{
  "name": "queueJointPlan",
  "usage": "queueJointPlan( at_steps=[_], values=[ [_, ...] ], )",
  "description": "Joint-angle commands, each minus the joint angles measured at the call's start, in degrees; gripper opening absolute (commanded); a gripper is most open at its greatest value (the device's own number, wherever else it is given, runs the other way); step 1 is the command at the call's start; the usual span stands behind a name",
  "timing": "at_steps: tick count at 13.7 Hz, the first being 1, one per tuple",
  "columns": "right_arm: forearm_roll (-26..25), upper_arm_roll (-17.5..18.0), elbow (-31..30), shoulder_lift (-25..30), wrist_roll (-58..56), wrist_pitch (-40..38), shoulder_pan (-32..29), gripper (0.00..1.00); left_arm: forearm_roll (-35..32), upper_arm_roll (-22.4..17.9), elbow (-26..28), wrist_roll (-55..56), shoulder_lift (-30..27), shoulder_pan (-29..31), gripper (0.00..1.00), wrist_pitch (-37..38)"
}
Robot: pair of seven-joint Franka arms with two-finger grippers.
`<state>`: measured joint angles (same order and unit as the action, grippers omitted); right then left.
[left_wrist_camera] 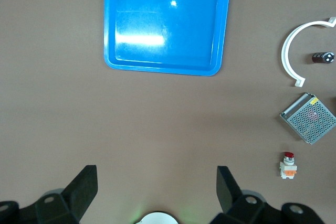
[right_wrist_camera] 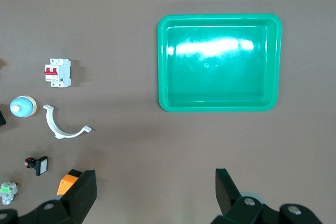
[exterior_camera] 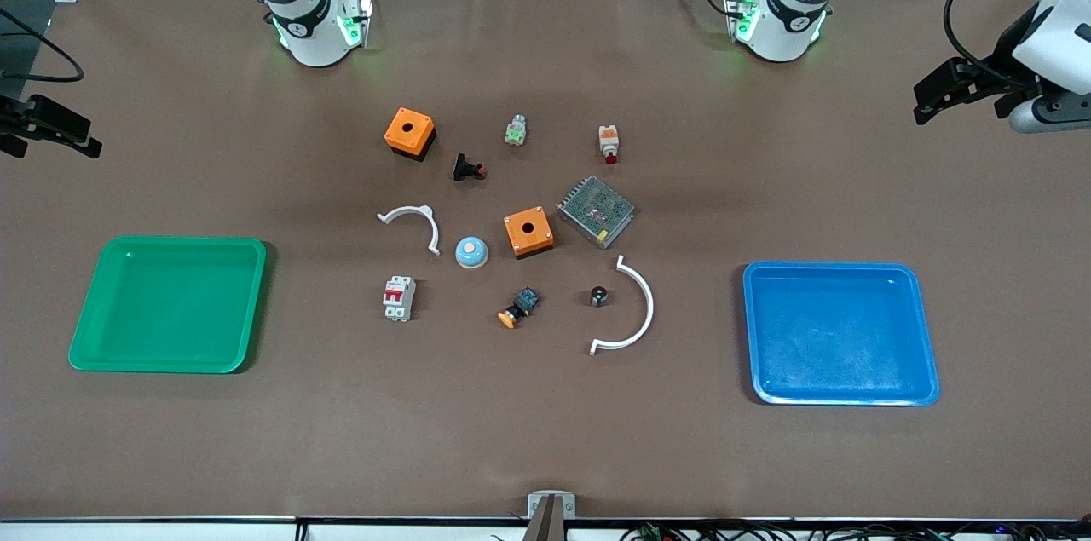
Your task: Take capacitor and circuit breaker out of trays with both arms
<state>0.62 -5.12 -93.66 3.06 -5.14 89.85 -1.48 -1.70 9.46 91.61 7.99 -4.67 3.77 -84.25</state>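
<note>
The capacitor [exterior_camera: 599, 296], a tiny black cylinder with a silvery end, lies on the table inside the curve of a large white arc [exterior_camera: 635, 311]. It also shows in the left wrist view [left_wrist_camera: 323, 57]. The breaker [exterior_camera: 398, 298], a light-grey block with red levers, lies between the middle clutter and the green tray [exterior_camera: 170, 302]. It also shows in the right wrist view [right_wrist_camera: 57, 72]. My left gripper [exterior_camera: 933, 98] [left_wrist_camera: 155, 174] hangs open and empty, high at the left arm's end of the table. My right gripper [exterior_camera: 64, 132] [right_wrist_camera: 155, 177] hangs open and empty, high at the right arm's end.
An empty blue tray [exterior_camera: 839, 332] lies at the left arm's end. The middle holds two orange boxes [exterior_camera: 528, 232] [exterior_camera: 409, 132], a mesh power supply [exterior_camera: 597, 210], a blue dome [exterior_camera: 471, 252], a small white arc [exterior_camera: 413, 221] and several buttons.
</note>
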Motion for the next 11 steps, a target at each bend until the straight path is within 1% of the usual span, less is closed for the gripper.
queueJointPlan(
  at_steps=[1, 3, 6, 11],
  values=[
    [0.61, 0.46, -4.08, 3.44, -0.31, 1.82, 0.16, 1.0, 0.99, 0.21, 0.85, -0.61, -1.22, 0.18, 1.0, 0.23],
    [0.44, 0.46, -3.81, 3.44, -0.31, 1.73, 0.68, 1.0, 1.08, 0.21, 0.59, -0.61, -0.87, 0.18, 1.0, 0.23],
    [0.35, 0.46, -3.55, 3.44, -0.31, 1.56, 0.78, 1.0, 3.54, 0.21, 0.5, -0.52, -0.43, 0.1, 1.0, 0.23],
    [0.26, 0.46, -3.29, 3.36, -0.31, 1.56, 0.86, 1.0, 3.02, 0.12, -0.55, -0.61, 0.27, 0.1, 1.0, 0.14]
  ],
)
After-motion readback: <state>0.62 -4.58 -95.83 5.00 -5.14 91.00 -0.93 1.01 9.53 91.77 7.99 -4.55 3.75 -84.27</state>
